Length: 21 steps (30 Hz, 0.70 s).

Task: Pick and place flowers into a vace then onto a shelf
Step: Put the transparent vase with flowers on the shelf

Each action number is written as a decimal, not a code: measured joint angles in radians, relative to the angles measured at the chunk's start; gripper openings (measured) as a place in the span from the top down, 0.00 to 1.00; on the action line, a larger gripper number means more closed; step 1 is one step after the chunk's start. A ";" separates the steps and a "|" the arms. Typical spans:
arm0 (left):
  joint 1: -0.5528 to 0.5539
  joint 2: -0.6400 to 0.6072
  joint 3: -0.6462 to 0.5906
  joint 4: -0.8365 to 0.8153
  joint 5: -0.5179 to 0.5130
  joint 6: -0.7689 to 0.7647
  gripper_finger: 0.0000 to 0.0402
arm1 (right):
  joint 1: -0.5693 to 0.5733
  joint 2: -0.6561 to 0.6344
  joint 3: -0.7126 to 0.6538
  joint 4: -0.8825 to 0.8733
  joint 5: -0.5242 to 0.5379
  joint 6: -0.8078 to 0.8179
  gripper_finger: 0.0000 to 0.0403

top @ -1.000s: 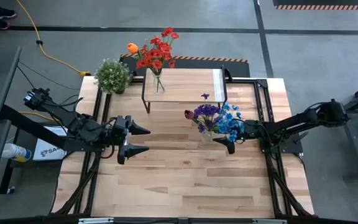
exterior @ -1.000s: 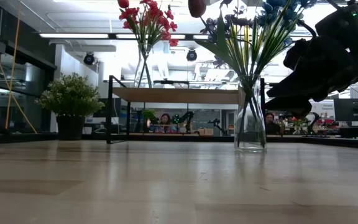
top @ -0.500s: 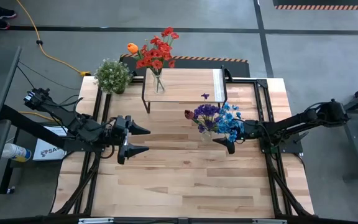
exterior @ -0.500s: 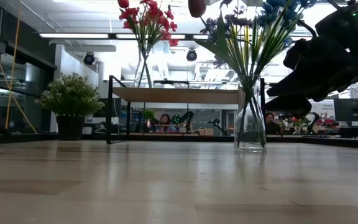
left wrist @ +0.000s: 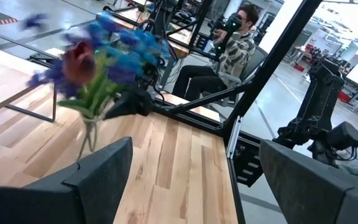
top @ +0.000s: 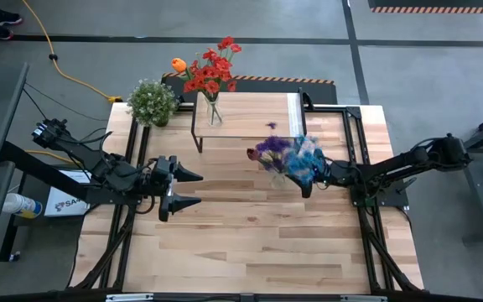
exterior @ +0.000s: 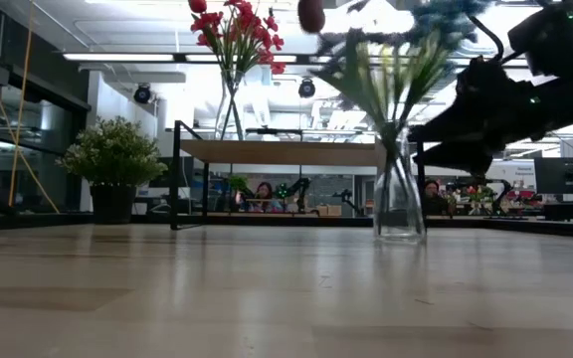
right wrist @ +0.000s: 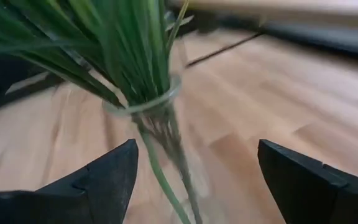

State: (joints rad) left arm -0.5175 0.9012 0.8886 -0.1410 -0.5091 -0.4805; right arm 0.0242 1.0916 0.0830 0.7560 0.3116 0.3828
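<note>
Since a second ago the right gripper (top: 305,188), fingers open, has closed in around the blue-purple flowers' vase (exterior: 399,204); red flowers (top: 210,71) already stand on the shelf (top: 254,115); left gripper (top: 193,189) waits open

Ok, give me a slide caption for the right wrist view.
Open right gripper closing in on the glass vase of green flower stems on the table.

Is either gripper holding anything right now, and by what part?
Nothing is held. The right gripper is open around the glass vase; the left gripper is open and empty.
</note>
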 joint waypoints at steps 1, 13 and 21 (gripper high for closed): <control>0.000 0.000 0.000 0.000 0.000 0.000 0.05 | 0.000 0.000 0.000 0.013 0.027 0.002 0.21; 0.000 0.000 0.000 -0.001 0.010 0.000 0.05 | 0.020 0.000 0.000 0.020 -0.001 -0.004 0.21; 0.000 0.000 0.000 -0.014 0.013 0.000 0.05 | 0.050 0.000 0.000 -0.012 0.086 0.002 0.21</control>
State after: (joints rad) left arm -0.5175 0.9012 0.8886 -0.1546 -0.4957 -0.4808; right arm 0.0742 1.0916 0.0834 0.7441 0.3972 0.3851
